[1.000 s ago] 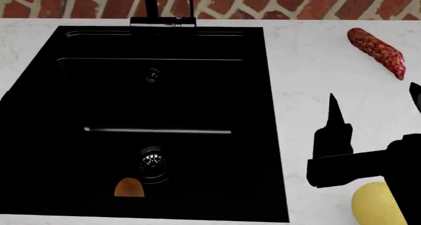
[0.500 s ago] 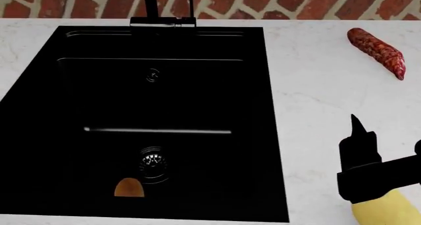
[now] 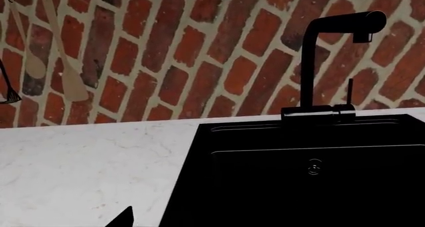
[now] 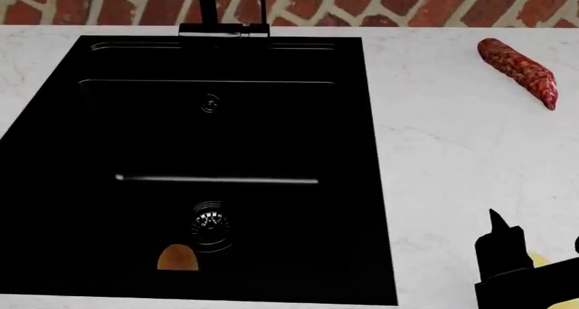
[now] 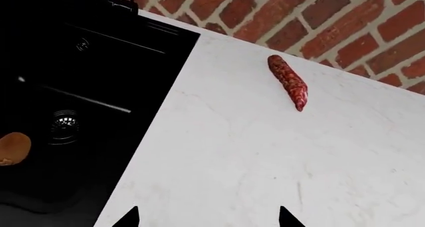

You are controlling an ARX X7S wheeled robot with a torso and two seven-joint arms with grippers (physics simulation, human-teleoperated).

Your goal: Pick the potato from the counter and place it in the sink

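The potato (image 4: 539,259) shows only as a pale yellow sliver at the bottom right of the head view, on the white marble counter (image 4: 443,153). My right gripper (image 4: 535,236) covers the rest of it. The right gripper is open. In the right wrist view the right gripper (image 5: 207,218) shows two tips wide apart over bare counter (image 5: 252,152), with no potato in sight. The black sink (image 4: 54,153) fills the left. My left gripper (image 3: 209,223) shows one fingertip (image 3: 123,219), set far out, beside the sink (image 3: 345,187).
A long red-speckled sausage (image 4: 517,70) lies at the back right of the counter and also shows in the right wrist view (image 5: 287,81). A small orange-brown item (image 4: 178,258) sits in the sink by the drain (image 4: 210,221). A black faucet (image 4: 222,24) stands before a brick wall.
My right gripper has moved toward the counter's near edge and down over the potato, which is now almost fully covered. Nothing else has moved.
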